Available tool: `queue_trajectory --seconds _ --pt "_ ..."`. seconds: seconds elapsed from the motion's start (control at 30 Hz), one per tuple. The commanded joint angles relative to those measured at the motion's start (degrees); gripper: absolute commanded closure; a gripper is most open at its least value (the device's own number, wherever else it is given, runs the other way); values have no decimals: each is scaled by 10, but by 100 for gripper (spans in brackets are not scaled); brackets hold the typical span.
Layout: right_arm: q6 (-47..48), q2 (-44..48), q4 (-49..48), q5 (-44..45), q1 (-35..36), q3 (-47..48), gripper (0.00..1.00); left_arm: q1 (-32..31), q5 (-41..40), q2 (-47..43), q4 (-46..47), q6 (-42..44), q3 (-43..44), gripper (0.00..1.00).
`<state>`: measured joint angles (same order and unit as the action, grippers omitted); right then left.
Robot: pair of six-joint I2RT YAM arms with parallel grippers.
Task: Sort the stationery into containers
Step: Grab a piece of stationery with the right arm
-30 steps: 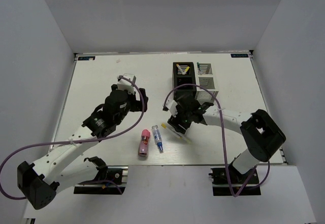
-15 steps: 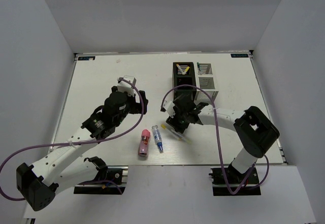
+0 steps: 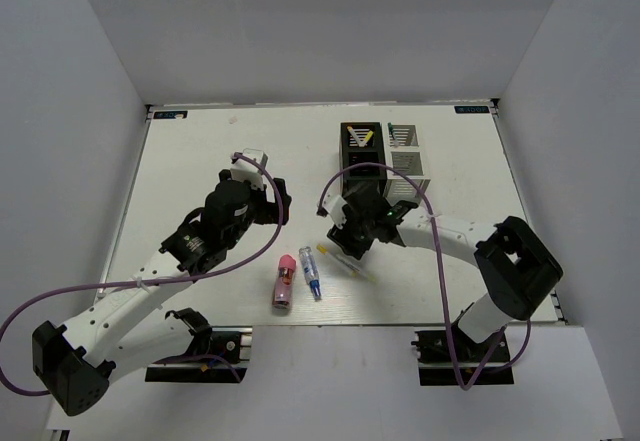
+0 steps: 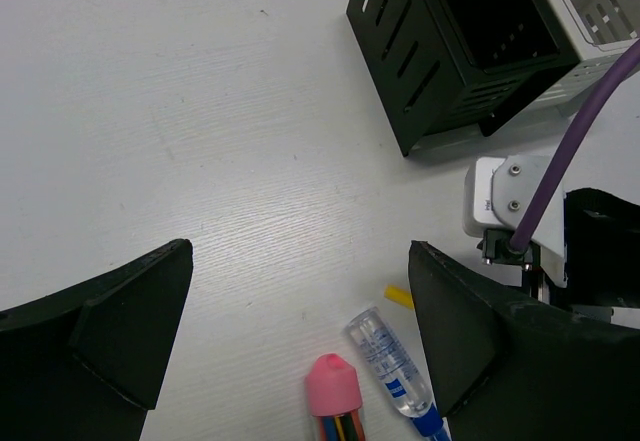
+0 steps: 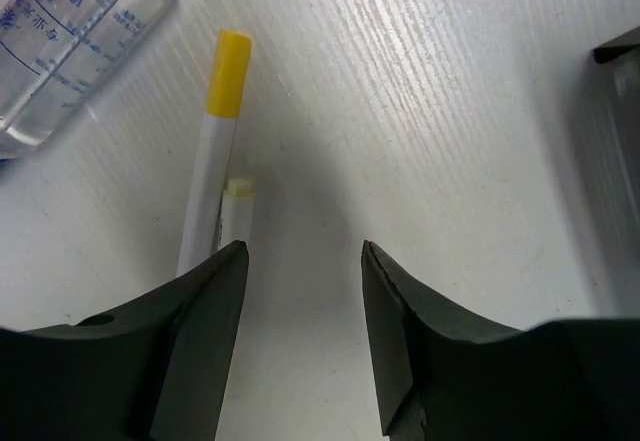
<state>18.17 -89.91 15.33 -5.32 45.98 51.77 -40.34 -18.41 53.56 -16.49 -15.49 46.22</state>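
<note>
**Yellow-ended pen** (image 3: pixel 330 254): lies flat on the white table (image 3: pixel 190 161), at 6 o'clock from the black box (image 3: pixel 360 156). Its yellow end points toward 10 o'clock. The right wrist view shows a second thin pen (image 5: pixel 236 211) with a pale tip lying against its side. Both pens run under the edge of one finger (image 5: pixel 190 351).

**Right gripper** (image 5: pixel 304 251): sits low over the two pens. Its fingers are partly spread with bare table between them and pinch nothing. The pens lie just outside the gap.

**Clear blue-tipped tube** (image 3: pixel 310 272): lies flat on the table just beside the pen, at its 9 o'clock. The blue tip points toward 6 o'clock.

**Pink tube** (image 3: pixel 284 281): lies flat at 9 o'clock from the clear tube, near it but apart. Its pink cap points toward 12 o'clock.

**Black box**: stands upright at 1 o'clock from the table's middle. Yellow-ended pens stand in its far compartment.

**White box** (image 3: pixel 408 156): stands upright directly beside the black box, at its 3 o'clock. A green-ended piece shows at its far corner.

**Left gripper** (image 4: pixel 300 251): hangs above the table at 12 o'clock from the pink tube. Its fingers are spread wide and hold nothing.

**Purple cable** (image 4: pixel 560 151): crosses the 3 o'clock edge of the left wrist view, over the right arm's wrist.
</note>
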Motion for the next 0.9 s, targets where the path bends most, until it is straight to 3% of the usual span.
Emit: queue_trajectory --seconds 0.0,0.67,0.77,0.87 --pt "-1 -11 15 -20 8 19 45 3 7 -13 1 4 -2 1" --pt "12 -63 21 -11 23 19 46 3 12 -13 1 9 -2 1" --pt "14 -70 32 -8 24 25 51 3 17 -13 1 9 -2 1" --pt "18 -76 51 -11 22 29 64 3 40 -7 1 2 -8 1"
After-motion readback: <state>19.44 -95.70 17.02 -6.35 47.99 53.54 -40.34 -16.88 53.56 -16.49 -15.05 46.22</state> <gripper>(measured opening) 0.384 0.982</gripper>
